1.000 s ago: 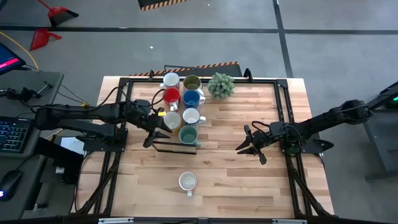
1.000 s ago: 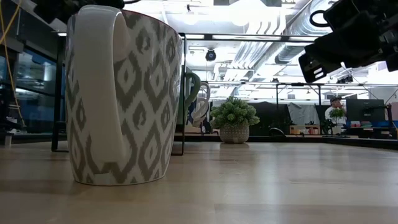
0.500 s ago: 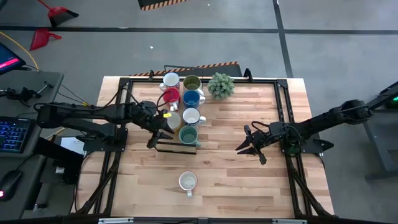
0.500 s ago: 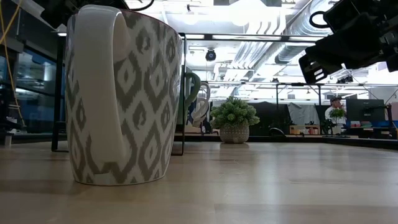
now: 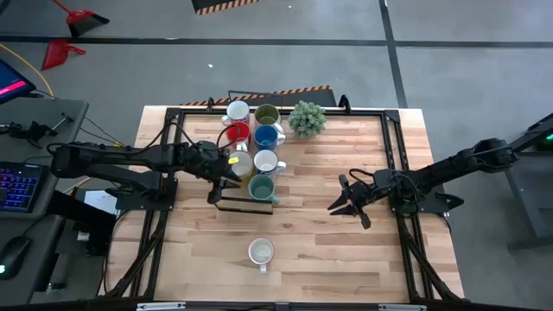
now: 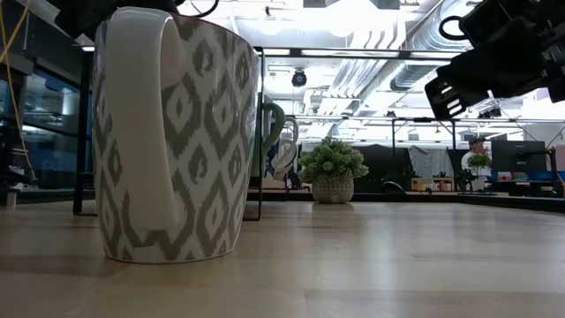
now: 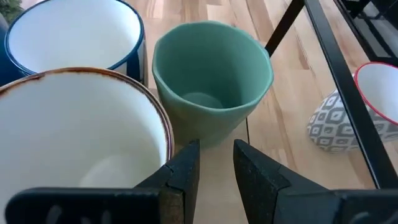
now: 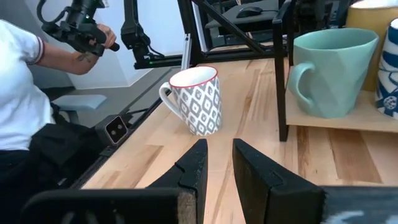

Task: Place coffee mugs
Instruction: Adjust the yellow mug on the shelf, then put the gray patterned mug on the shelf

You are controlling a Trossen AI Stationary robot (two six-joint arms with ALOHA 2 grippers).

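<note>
On the desk I saw seven mugs clustered on the rack — the patterned mug stood alone nearer the front. My left hand hovered beside the white mug, fingers slightly apart, gripping nothing; my right hand waited mid-desk, narrowly parted, empty.

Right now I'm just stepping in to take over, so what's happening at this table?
The robot is placing coffee mugs on a rack. The left hand is at the rack beside a white mug and the teal mug, holding neither. The right hand hovers over bare table, empty. One patterned mug stands alone near the front edge, not yet on the rack. A potted plant sits behind.
</note>
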